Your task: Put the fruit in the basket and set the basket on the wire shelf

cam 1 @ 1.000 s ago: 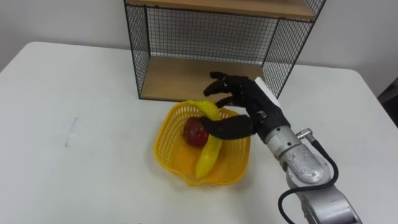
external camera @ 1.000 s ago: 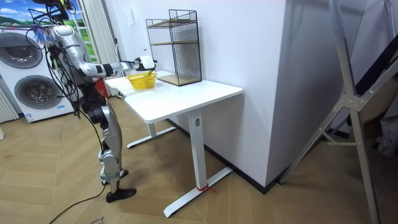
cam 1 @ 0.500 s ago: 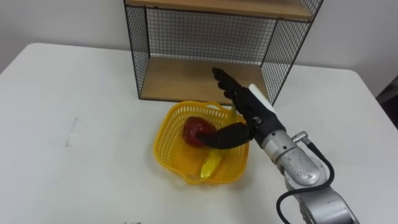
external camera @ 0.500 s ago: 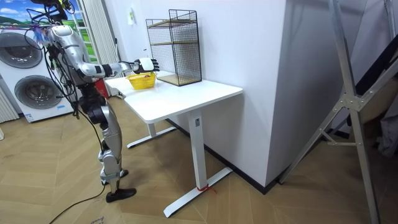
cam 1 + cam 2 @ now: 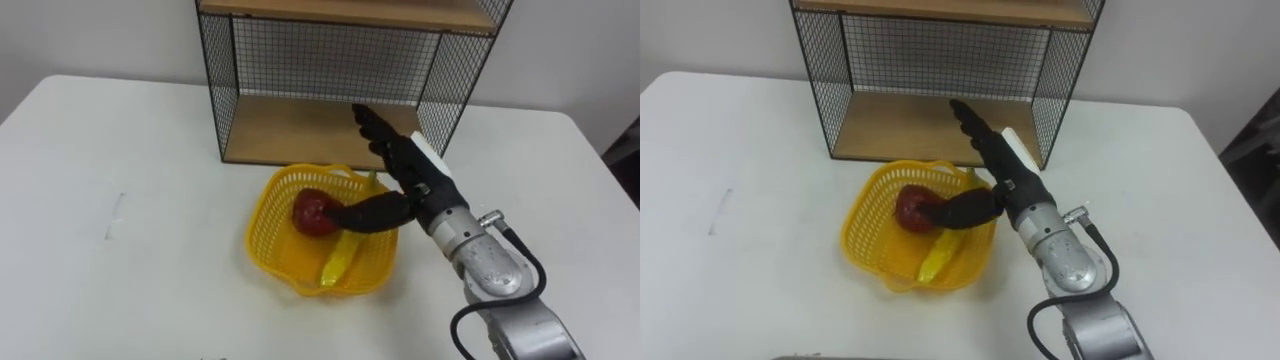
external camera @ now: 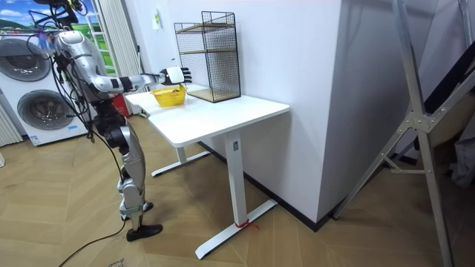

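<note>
Far to my left the white table [image 5: 120, 130] is bare apart from a faint grey mark [image 5: 116, 214], too thin for me to tell what it is. Next comes the yellow basket [image 5: 266, 236], standing on the table just in front of the wire shelf [image 5: 225, 90] and not touching it as far as I can see. Inside the basket the red apple [image 5: 312, 212] lies toward the back, and the banana [image 5: 338, 262] lies beside it, running from the far rim down toward the near one. To the right of the fruit is my right hand [image 5: 405, 170], stretched flat over the basket's far right edge with nothing in it. Its fingers [image 5: 368, 122] are straight and point toward the shelf's lower board [image 5: 290, 130], while the thumb [image 5: 368, 214] reaches sideways over the basket toward the apple; I cannot tell whether it touches. In the room view I stand at the end of the table on the room view's left, with that arm held out over the basket. I judge the first half of the job done, since both pieces of fruit are in. What is left is to take hold of the basket, lift it and set it on the shelf, whose lower board is free. As for writing, I can make out no label, brand or lettering on the basket, the fruit, the shelf or the table.
</note>
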Controlling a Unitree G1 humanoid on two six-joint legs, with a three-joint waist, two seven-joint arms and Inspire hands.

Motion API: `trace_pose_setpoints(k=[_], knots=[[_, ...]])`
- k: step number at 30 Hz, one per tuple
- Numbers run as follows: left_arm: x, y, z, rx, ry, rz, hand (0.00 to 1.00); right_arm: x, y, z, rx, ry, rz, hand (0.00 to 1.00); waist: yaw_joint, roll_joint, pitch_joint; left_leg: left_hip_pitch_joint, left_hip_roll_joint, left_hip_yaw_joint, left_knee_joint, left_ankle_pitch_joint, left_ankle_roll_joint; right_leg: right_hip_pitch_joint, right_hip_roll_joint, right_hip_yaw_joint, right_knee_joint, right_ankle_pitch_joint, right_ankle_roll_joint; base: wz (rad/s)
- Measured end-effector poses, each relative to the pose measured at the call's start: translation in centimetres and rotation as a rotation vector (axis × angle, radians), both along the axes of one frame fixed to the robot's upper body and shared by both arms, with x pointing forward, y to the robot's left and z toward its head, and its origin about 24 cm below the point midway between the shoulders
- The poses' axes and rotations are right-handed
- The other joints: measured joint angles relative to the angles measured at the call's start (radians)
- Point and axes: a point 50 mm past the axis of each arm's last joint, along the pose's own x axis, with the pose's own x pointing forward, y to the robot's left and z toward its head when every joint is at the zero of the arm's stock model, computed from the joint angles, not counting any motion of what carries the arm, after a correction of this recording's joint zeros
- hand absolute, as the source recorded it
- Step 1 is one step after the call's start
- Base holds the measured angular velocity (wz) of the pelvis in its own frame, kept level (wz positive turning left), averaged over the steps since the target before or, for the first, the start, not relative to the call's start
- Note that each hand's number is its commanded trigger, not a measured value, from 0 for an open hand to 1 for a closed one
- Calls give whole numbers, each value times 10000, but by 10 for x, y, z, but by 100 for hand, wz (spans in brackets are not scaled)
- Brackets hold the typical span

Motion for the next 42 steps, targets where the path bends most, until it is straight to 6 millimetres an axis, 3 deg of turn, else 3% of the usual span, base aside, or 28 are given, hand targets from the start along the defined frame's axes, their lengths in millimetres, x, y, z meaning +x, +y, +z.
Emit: trace_pose_setpoints(k=[5, 11, 15, 19, 26, 31, 34, 37, 42], knots=[[-26, 11, 2, 446, -173, 3157, 0, 3, -30, 10, 1218, -272, -1623, 0, 23, 194, -52, 31, -1, -15, 5, 1, 1, 5, -7, 40, 12, 0, 0, -1], [-57, 36, 12, 2461, -738, 8487, 0, -16, -68, 29, 2033, -1191, -3756, 0, 58, 258, -64, 40, 3, -7, -23, 4, 4, -21, -5, 58, 6, -1, 0, -1], [-49, 61, 24, 3939, -2284, 12372, 0, -27, -93, 25, 2324, -1150, -5425, 0, 86, 280, -71, 64, 18, -103, -24, 8, 11, 35, -34, 56, 6, -1, 1, 5], [-22, 95, 54, 5348, -4952, 14771, 0, -45, -117, 19, 1923, -945, -6795, 0, 149, 390, -98, 163, 5, -9, -129, 41, 32, 40, -71, 98, 38, -11, 18, -5], [31, 123, 122, 7641, -9175, 15472, 0, -66, -135, 15, 1596, -1136, -8486, 0, 342, 677, -132, 176, -13, 148, -195, 49, 46, -139, -103, 215, 201, -41, 43, -9], [53, 127, 177, 9571, -11965, 14447, 0, -74, -139, 13, 531, -1254, -8820, 0, 464, 655, -125, 145, -32, 147, -234, 50, 48, -257, -99, 250, 178, -66, 59, 0], [62, 127, 201, 9620, -13444, 14336, 0, -76, -138, 12, 569, -1298, -8810, 0, 564, 636, -123, 179, -94, 141, -242, 49, 48, -221, -96, 304, 176, -96, 71, 0], [70, 123, 226, 9681, -14938, 14060, 0, -78, -140, 14, 593, -1520, -8817, 0, 437, 683, -96, 163, -150, 36, -232, 48, 52, -113, -140, 172, 162, -122, 101, 11], [87, 113, 246, 9045, -16402, 13316, 0, -77, -136, 11, 752, -1372, -8492, 0, 264, 736, -47, 163, -174, -145, -150, 48, 54, -23, -156, -1, 153, -137, 122, 10]])
